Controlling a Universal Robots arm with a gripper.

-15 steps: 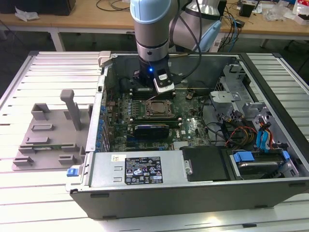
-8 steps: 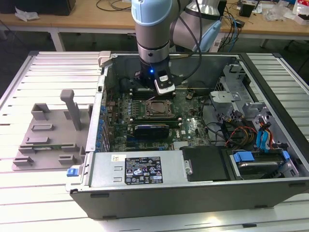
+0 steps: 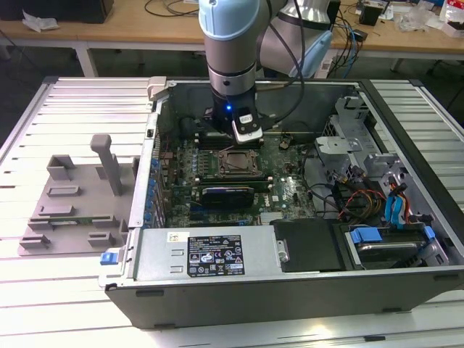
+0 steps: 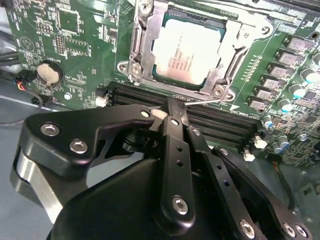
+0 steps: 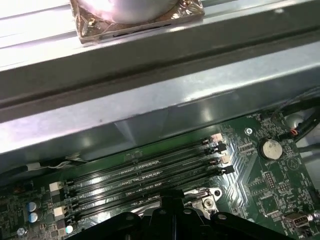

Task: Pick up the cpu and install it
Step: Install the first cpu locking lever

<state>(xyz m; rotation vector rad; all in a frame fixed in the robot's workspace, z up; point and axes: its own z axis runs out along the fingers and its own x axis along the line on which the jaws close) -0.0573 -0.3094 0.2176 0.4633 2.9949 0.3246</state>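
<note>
One flat, shiny square cpu [image 4: 186, 54] sits in its metal-framed socket [image 4: 142, 52], black jaws together above.

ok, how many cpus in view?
1. The cpu sits inside the socket frame on the motherboard, in the second wrist view. Others could be hidden behind the arm.

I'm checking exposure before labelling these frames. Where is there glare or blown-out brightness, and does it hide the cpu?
In the second wrist view the cpu sits in its socket with a bright sheen across its metal top, but its edges stay clear. In the first wrist view a round metal part is washed out white. In the exterior view the slatted table glares pale while the computer case interior stays darker.
</note>
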